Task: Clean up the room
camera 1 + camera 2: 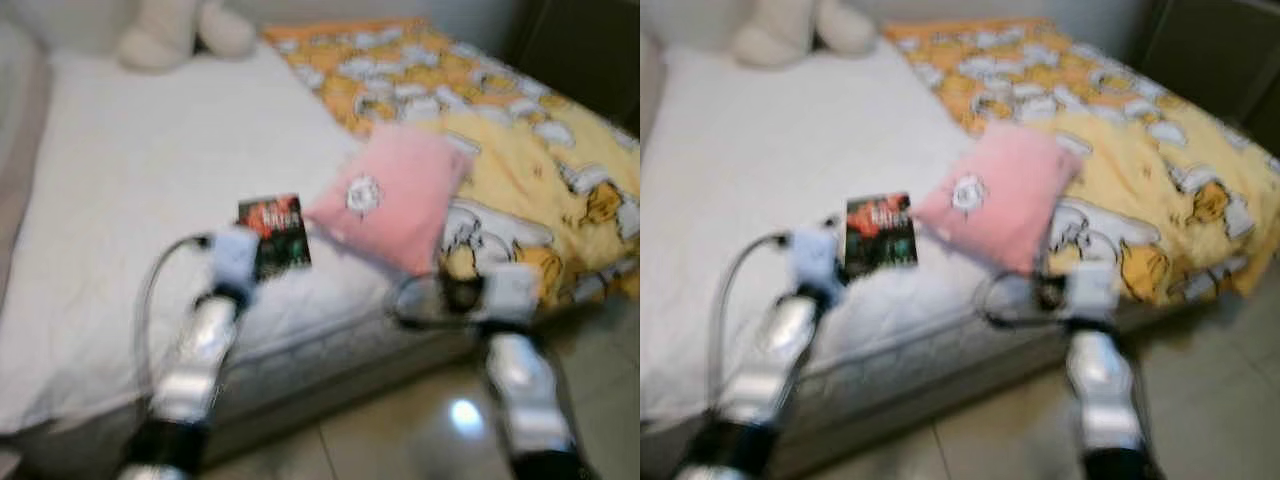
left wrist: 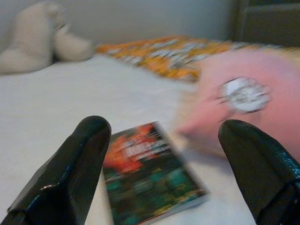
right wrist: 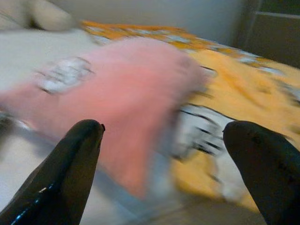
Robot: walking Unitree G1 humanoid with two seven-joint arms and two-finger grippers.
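A dark book with a red and green cover (image 1: 274,233) lies flat on the white bed, near its front edge. Beside it to the right a pink pillow (image 1: 393,195) with a white round patch rests partly on the yellow patterned blanket (image 1: 520,130). My left gripper (image 2: 161,164) is open and hovers just short of the book (image 2: 150,171). My right gripper (image 3: 164,168) is open too, held in front of the pink pillow (image 3: 122,89) at the bed's edge. Both arms (image 1: 200,350) reach forward from the bottom of the eye views, which are blurred.
The white mattress (image 1: 130,190) stretches to the back, where a cream plush toy (image 1: 175,30) sits by the wall. Shiny tiled floor (image 1: 400,430) lies in front of the bed. A dark piece of furniture (image 1: 580,40) stands at the back right.
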